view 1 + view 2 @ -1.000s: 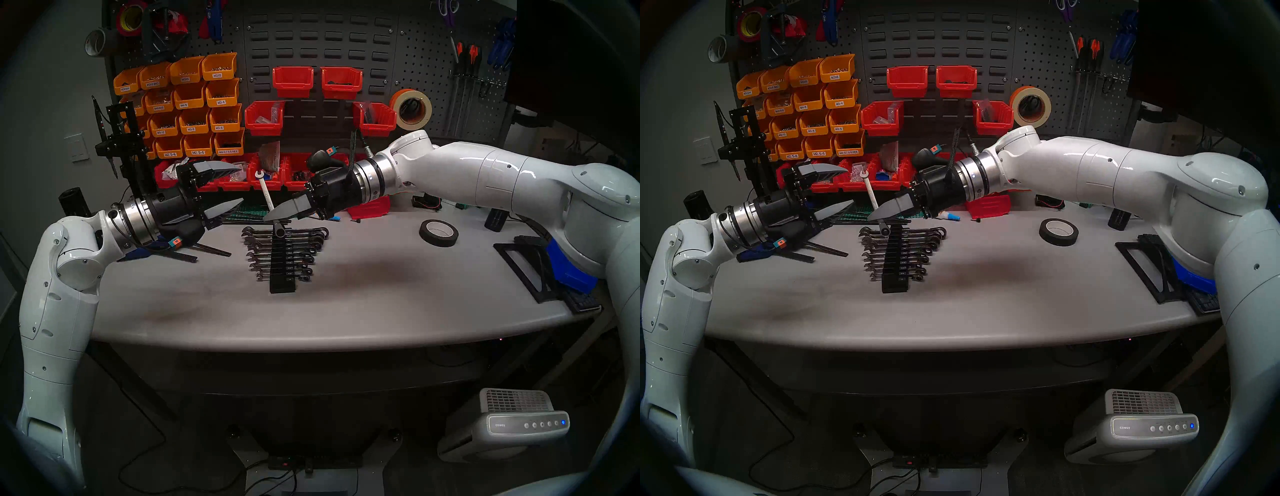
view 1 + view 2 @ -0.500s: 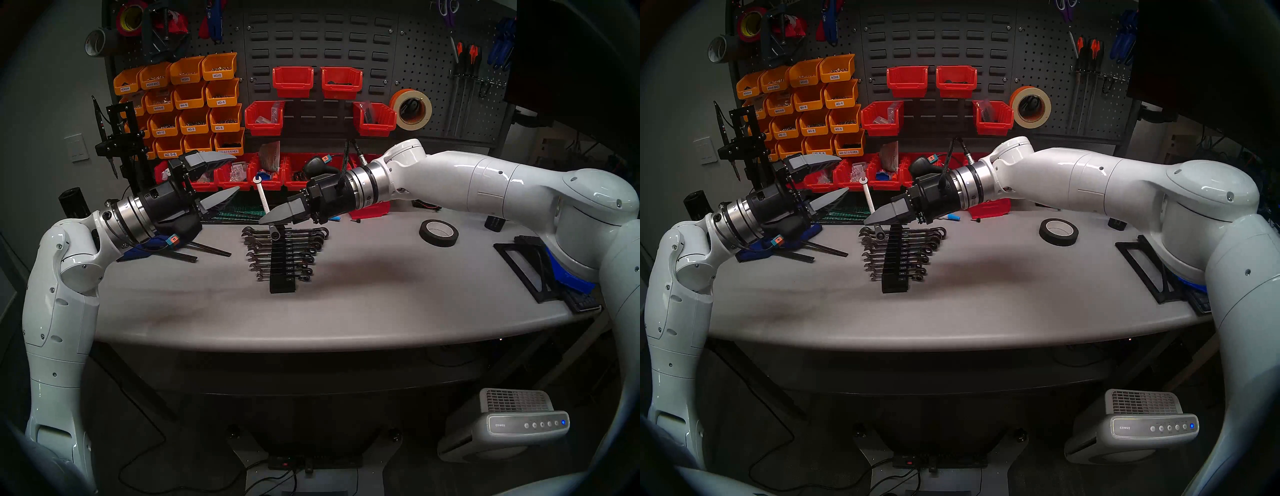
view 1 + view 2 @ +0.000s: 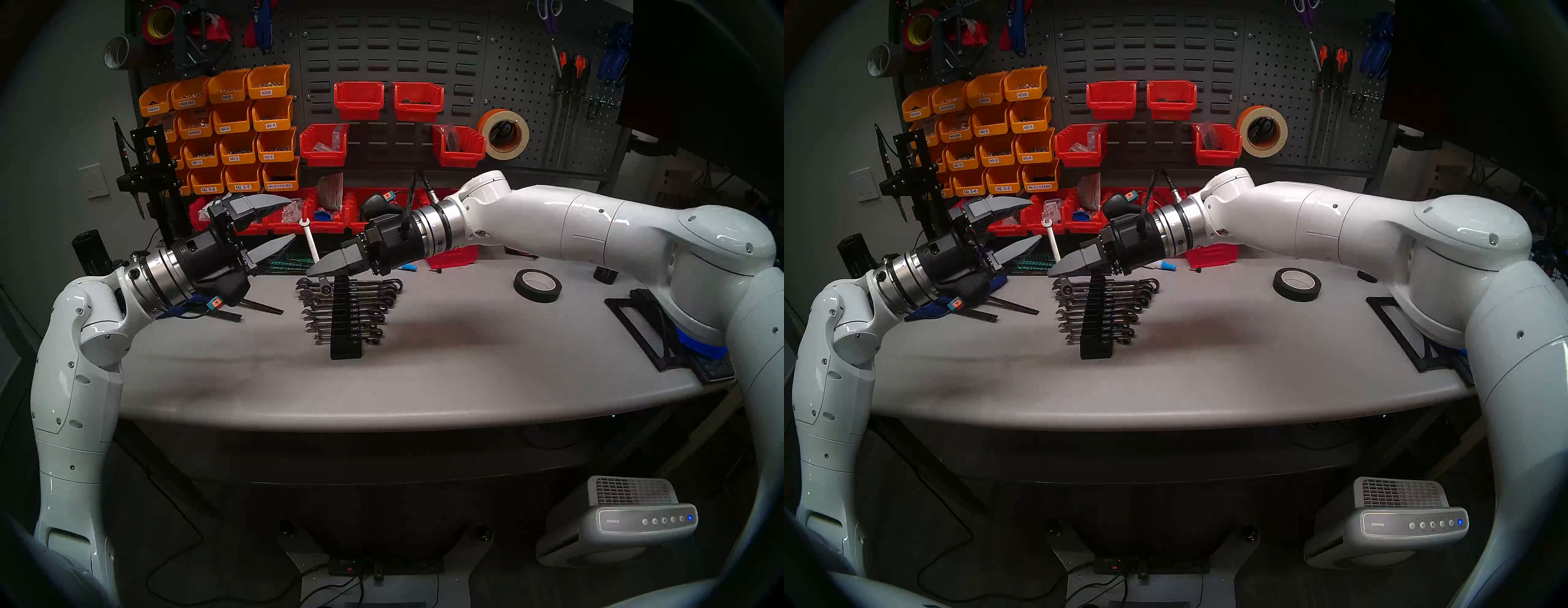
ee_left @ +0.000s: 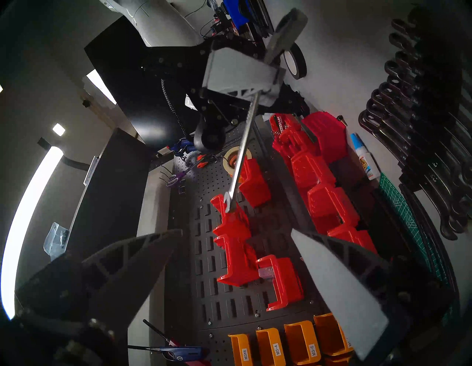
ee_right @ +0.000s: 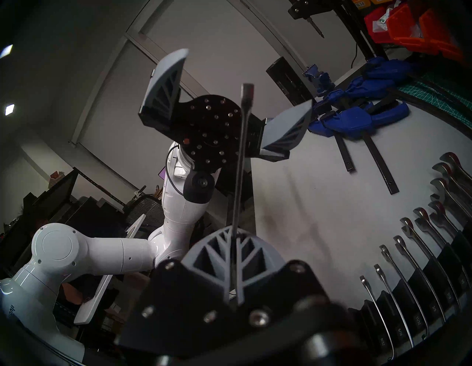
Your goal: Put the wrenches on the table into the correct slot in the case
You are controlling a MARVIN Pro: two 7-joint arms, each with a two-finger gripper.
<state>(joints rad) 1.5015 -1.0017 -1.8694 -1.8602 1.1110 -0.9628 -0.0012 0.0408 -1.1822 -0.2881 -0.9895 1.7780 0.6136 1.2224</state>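
The right gripper (image 3: 316, 268) is clamped on a chrome combination wrench (image 3: 313, 251), held tilted above the far end of the black wrench rack (image 3: 345, 322). Its open jaw points up and away from the rack, its ratchet ring hangs just over the rack's top slots. The left gripper (image 3: 283, 220), left of the rack, gapes wide and empty, near the wrench but apart from it.

held wrench (image 3: 313, 248): polished chrome steel, mirror-bright shank. racked wrenches (image 3: 373, 293): same chrome, darker in shadow. case (image 3: 345, 322): matt black moulded plastic, white size numbers marked straight on it. right gripper (image 3: 316, 269) fingers (image 3: 335, 264): matt grey ribbed plastic, look 3D-printed, on black bodies. arm shells (image 3: 572, 220): glossy white plastic; wrist collars brushed metal. table (image 3: 424, 373): matt light-grey, smooth, scuffed dark in patches. red bins (image 3: 324, 144): glossy plastic.
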